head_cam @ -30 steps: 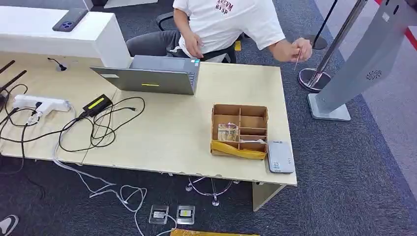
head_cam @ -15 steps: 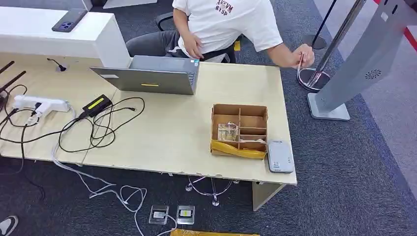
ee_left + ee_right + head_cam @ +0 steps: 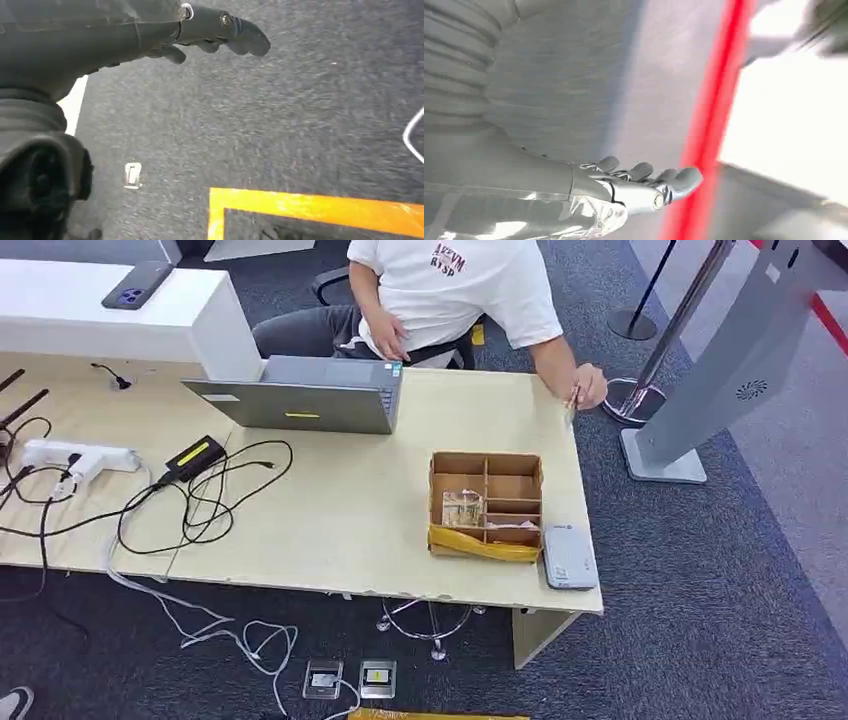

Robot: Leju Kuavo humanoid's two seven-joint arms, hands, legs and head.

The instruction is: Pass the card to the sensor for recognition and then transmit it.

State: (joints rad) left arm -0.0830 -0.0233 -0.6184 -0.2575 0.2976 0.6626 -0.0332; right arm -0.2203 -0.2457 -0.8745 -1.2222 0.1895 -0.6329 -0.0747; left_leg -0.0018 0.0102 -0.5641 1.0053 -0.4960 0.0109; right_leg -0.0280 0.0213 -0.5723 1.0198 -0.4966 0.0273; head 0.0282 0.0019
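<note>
The card [image 3: 571, 400] is pinched upright in a person's hand [image 3: 588, 386] at the counter's [image 3: 350, 510] far right corner — well away from both robot hands, the right side nearer. The left hand [image 3: 220, 32] and right hand [image 3: 644, 187] hang empty, fingers loosely apart. Since the earlier frame the person's hand has dropped toward the counter edge.

Head view. Red lettering in two short lines on the chest of the seated person's white T-shirt [image 3: 450, 280]; the characters are too small and foreshortened to read with certainty. Yellow label strip on the lid of the grey laptop [image 3: 305, 400] and a yellow label on the black power adapter [image 3: 195, 455] lying on the bench [image 3: 330, 530]: no characters legible. Small mark on the grey card reader [image 3: 569, 556]: illegible.
</note>
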